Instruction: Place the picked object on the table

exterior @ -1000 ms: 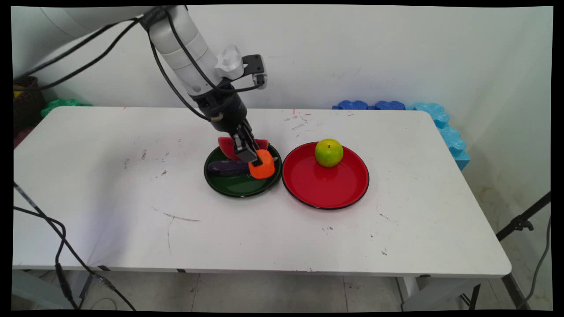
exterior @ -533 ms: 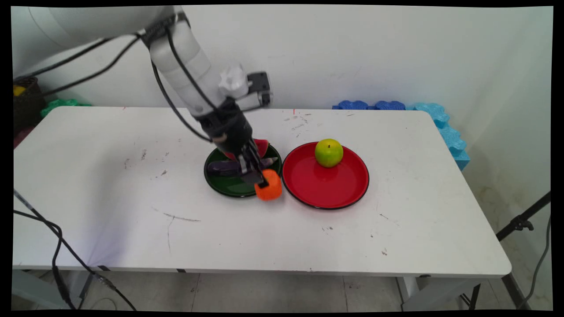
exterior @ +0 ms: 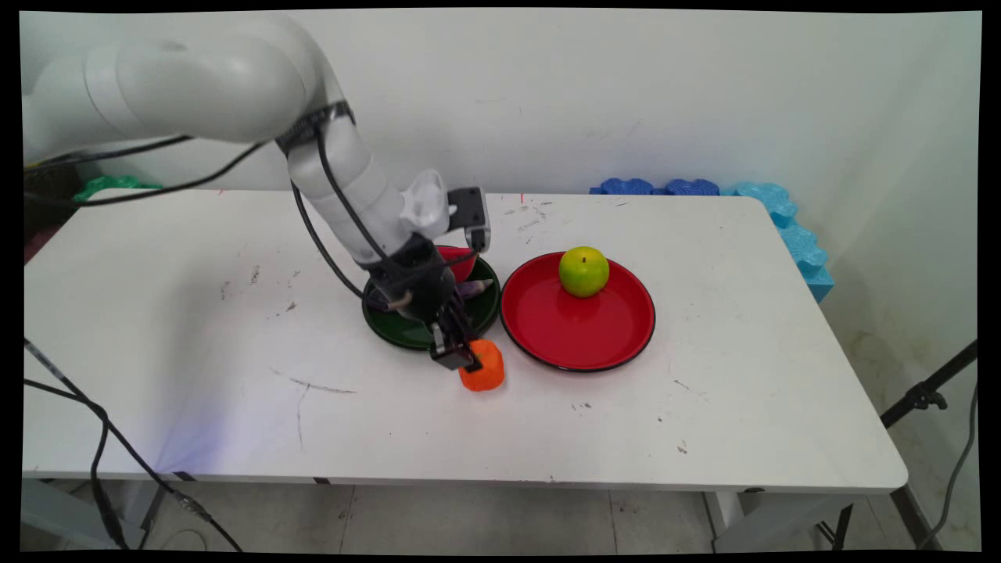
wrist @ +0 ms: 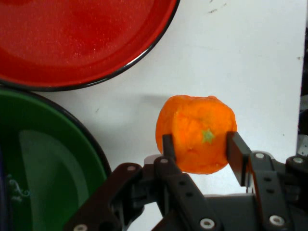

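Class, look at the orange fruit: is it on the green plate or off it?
Off it. The orange fruit, held in the gripper, is over bare table in front of the green plate.

Orange fruit (wrist: 196, 132) gripped upright, low above bare table (exterior: 235, 375).

A white table (exterior: 235, 313), scuffed and marked, carries a green plate (exterior: 391, 328) and a red plate (exterior: 579, 336) side by side near its middle. An orange fruit (exterior: 486, 367) sits low over the bare tabletop just in front of them.
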`<state>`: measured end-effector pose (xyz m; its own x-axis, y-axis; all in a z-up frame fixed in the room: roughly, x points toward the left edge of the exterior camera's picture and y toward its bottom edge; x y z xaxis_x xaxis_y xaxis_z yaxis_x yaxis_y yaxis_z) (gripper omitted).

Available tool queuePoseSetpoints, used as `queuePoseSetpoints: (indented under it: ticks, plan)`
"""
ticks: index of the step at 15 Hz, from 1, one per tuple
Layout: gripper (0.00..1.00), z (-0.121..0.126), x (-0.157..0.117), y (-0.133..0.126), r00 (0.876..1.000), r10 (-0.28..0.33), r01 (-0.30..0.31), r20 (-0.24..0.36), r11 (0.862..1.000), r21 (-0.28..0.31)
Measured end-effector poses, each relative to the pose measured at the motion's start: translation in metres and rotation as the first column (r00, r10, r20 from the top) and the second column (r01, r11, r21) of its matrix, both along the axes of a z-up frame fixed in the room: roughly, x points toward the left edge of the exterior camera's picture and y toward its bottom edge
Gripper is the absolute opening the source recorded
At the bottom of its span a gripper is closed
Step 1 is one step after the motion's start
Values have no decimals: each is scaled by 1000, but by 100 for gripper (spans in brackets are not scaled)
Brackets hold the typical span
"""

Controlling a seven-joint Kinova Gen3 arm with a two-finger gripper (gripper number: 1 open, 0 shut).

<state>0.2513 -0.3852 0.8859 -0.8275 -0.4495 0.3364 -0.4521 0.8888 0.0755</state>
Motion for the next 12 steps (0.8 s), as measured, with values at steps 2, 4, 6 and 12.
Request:
queuePoseSetpoints:
  ticks: [2,4,6,12]
  plan:
    - [0,-11,-1,1,1000,-1,1,-2,1000,-7]
    - [0,-20,-1,1,1000,-1,1,-4,1000,-13]
    - [0,-27,-1,1,1000,-1,1,-8,1000,-20]
    - [100,-27,-9,-3,999,7,-9,-39,999,-45]
